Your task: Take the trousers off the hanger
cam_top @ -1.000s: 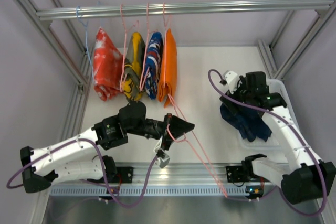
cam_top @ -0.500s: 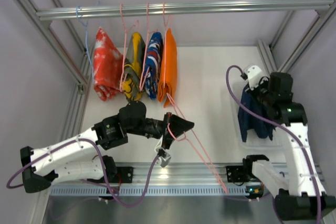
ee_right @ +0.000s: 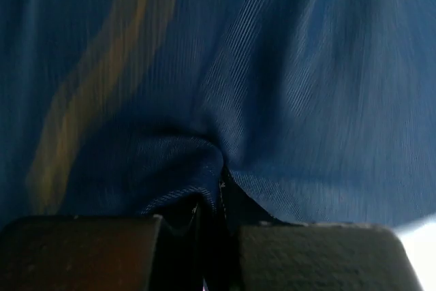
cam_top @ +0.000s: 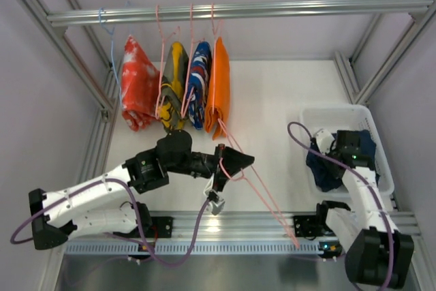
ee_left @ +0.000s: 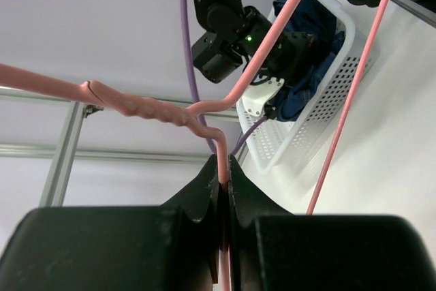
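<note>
Here, the left gripper (ee_left: 223, 168) clenches the pink wire hanger (ee_left: 150, 110) mid-frame above open tabletop (cam_top: 272, 100). The right gripper (ee_right: 218, 202) pinches the denim jeans (cam_top: 323, 172) inside the white basket (cam_top: 334, 109) at the right edge.

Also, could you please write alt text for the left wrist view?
The left hand is shut on the pink hanger near its twisted neck. Beyond it, the right arm reaches into a white basket holding the trousers.

Overhead rear; left wrist upward, basket (cam_top: 334, 108) shared; right wrist against trousers (ee_right: 286, 66).
</note>
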You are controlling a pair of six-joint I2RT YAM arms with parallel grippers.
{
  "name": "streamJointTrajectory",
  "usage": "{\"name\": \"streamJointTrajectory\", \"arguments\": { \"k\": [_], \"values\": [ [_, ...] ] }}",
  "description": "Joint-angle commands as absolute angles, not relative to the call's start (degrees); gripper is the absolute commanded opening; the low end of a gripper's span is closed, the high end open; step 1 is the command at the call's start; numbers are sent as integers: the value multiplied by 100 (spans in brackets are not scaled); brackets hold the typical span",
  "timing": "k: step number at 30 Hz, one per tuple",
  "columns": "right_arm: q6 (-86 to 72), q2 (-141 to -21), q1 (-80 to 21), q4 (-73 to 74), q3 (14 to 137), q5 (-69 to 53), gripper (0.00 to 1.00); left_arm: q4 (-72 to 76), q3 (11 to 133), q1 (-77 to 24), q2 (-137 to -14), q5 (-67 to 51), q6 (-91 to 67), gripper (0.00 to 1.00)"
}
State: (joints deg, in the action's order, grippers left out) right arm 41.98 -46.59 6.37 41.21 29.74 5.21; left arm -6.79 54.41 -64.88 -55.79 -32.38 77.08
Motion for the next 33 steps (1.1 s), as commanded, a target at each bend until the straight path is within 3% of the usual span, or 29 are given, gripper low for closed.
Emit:
{"name": "streamJointTrajectory", "arguments": {
  "k": [1, 3, 4, 8, 12, 16, 21, 25, 33],
  "values": [
    [4280, -5427, 1133, 3366, 3084, 177, 0, -308, 5572, -6460, -5695, -3524, 7770, 0],
    [4280, -5816, 1440, 3855, 3654, -670, 24, -299, 5590, -6451, -5757, -3551, 7761, 0],
    [4245, -5931, 1572, 4146, 3917, -973, 30, -290, 5572, -6442, -5757, -3577, 7752, 0],
    [4876, -5205, 2555, 5649, 5541, -2967, 72, -246, 5458, -6442, -5695, -3647, 7691, 0],
    [5449, -4448, 2628, 6949, 6520, -4216, 91, -386, 5423, -6434, -5643, -3709, 7813, 0],
    [5553, -4123, 2637, 7713, 7381, -4824, 95, -553, 5519, -6442, -5686, -3797, 7962, 0],
    [5829, -3788, 2567, 8621, 8050, -5930, 91, -852, 5651, -6442, -5801, -3780, 8288, 0],
    [4791, -3464, 1707, 8613, 8051, -6555, 87, -932, 5625, -6407, -5932, -3499, 8323, 0],
    [3418, -2874, 1670, 8172, 7655, -8225, 88, -985, 5555, -6162, -6205, -2926, 8113, 0]
  ]
}}
